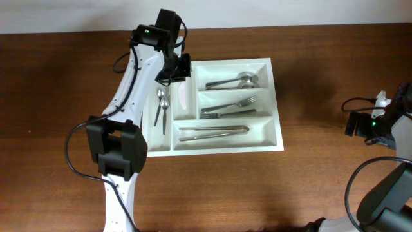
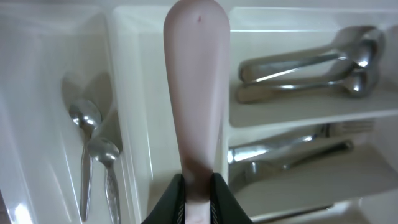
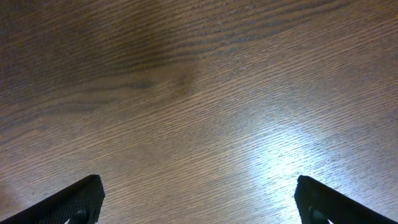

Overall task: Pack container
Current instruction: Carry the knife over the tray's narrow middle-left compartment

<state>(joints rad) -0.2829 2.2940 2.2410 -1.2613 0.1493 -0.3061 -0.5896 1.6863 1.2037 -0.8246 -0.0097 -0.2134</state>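
Observation:
The white container (image 1: 278,140) lies mid-table, its inner wall (image 2: 134,93) showing in the left wrist view. My left gripper (image 1: 179,68) (image 2: 198,186) hangs over the second narrow upright compartment. It is shut on a long pale flat utensil (image 2: 198,81) (image 1: 182,96) with a rounded end, which points down into that compartment. Whether the utensil touches the floor of the compartment I cannot tell. My right gripper (image 1: 358,123) (image 3: 199,199) is far to the right, open over bare wood with nothing between its fingers.
Two small spoons (image 1: 161,106) (image 2: 93,149) lie in the leftmost narrow compartment. Large spoons (image 1: 235,82) (image 2: 311,68) fill the top long compartment, forks (image 1: 228,107) the middle one, long metal pieces (image 1: 212,132) the bottom one. Brown table (image 1: 309,187) surrounds the tray.

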